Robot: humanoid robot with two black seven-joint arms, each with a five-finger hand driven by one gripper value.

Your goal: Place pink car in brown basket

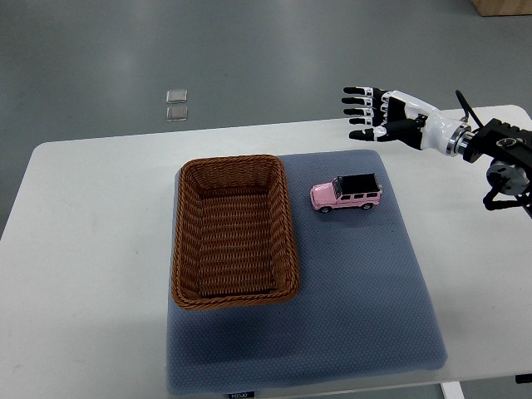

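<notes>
A: What is done so far?
B: Nothing, by the look of it. The woven brown basket [235, 230], centre-left, sits empty on the textured blue mat [366, 299]; the glossy pink car [347, 194] rests beside it.
A: And farther back?
B: The right hand [376, 114], upper right, hovers with fingers spread, grasping nothing.

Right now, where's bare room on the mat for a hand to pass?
Free: the blue mat below the pink car, right of the brown basket. Tighter: the strip between car and basket. Right hand hovers open above the mat's far right corner.
</notes>
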